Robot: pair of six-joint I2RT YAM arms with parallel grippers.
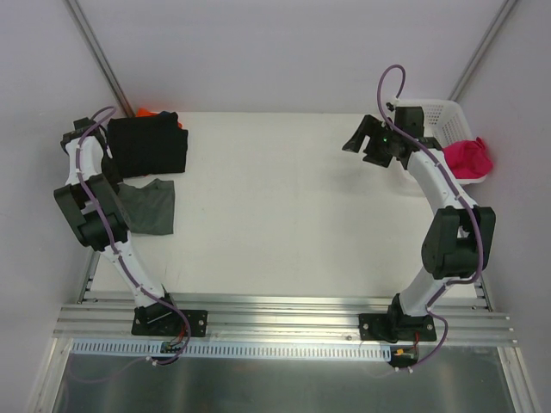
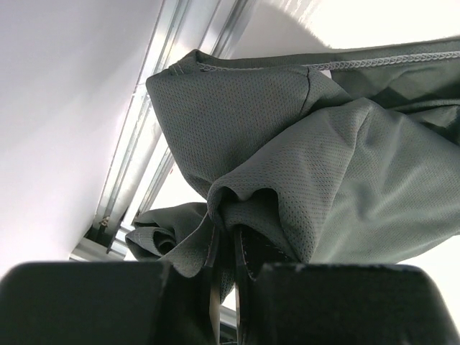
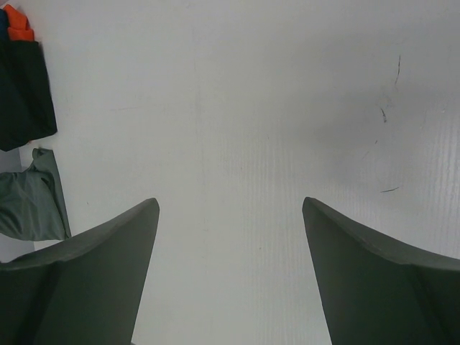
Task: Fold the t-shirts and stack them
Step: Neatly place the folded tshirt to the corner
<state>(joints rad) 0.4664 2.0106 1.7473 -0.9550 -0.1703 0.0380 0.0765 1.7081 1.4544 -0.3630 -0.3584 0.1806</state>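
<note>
My left gripper (image 2: 226, 244) clamps a bunch of the dark grey t-shirt (image 2: 309, 144) at the desk's (image 1: 284, 198) left edge, just nearside of the black stack (image 1: 148, 144); my right gripper (image 3: 230, 205), wide and empty, hangs far across.

The table (image 1: 284, 198) is white and rectangular. A folded black t-shirt (image 1: 148, 142) lies at 10 o'clock from the table centre. An orange t-shirt (image 1: 146, 112) shows past its far edge, at 12 o'clock of it. A crumpled grey t-shirt (image 1: 148, 206) lies just at 6 o'clock of the black one, with its left edge under the left arm (image 1: 99, 215). The right gripper (image 1: 366, 144) hangs over the table at 1 o'clock. A white basket (image 1: 435, 116) stands at 2 o'clock, and a pink t-shirt (image 1: 469, 157) drapes over its right rim.
</note>
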